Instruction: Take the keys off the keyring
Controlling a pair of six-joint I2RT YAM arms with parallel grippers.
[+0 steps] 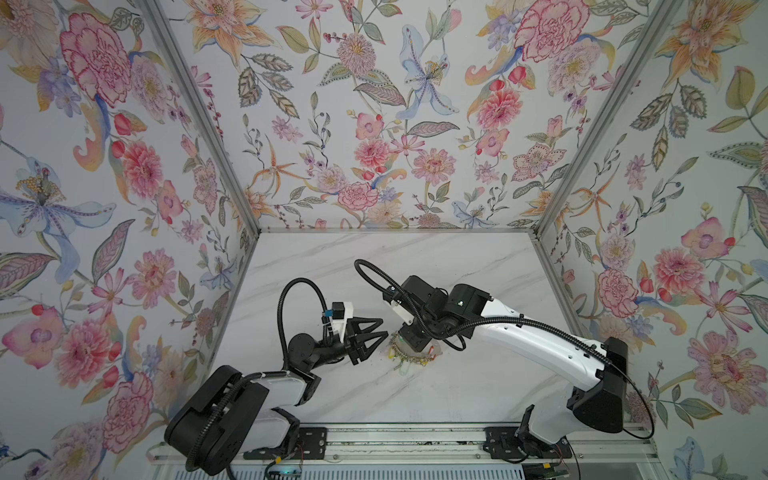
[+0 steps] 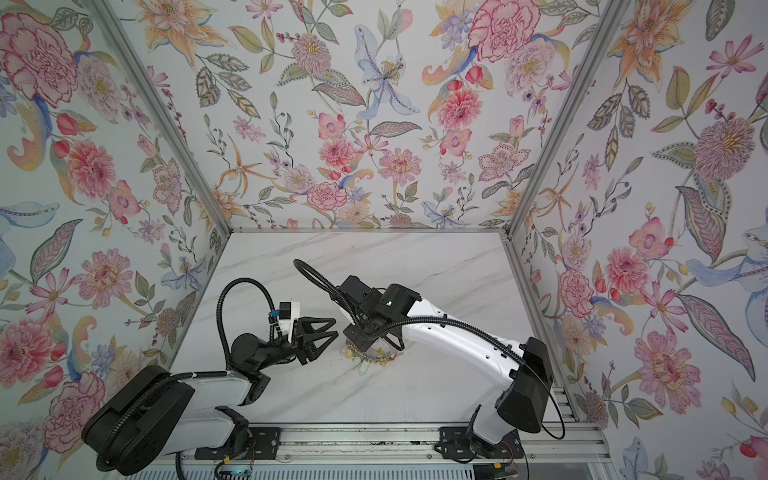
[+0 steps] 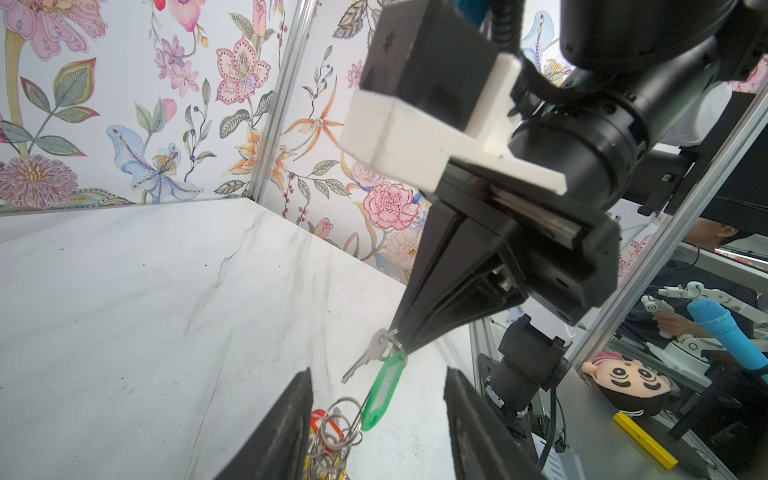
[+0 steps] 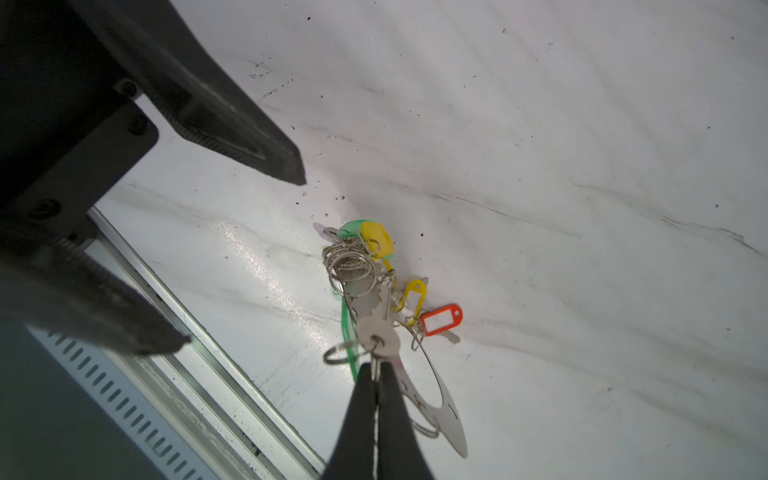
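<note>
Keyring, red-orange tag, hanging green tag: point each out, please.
keyring (image 4: 451, 417): right wrist view, on its flat slotted rim.
red-orange tag (image 4: 440, 320): right wrist view, on its white label window.
hanging green tag (image 3: 384, 386): left wrist view, on its middle.

I see the keyring (image 4: 451, 415) and its keys (image 4: 380, 332) mid-tabletop (image 1: 415, 399), under my right end effector (image 4: 376, 374). My left end effector (image 1: 385, 326) sits just left of them.

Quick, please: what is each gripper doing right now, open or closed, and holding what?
Left gripper: open, holding nothing.
Right gripper: shut on the small wire ring of the key with the green tag.
</note>
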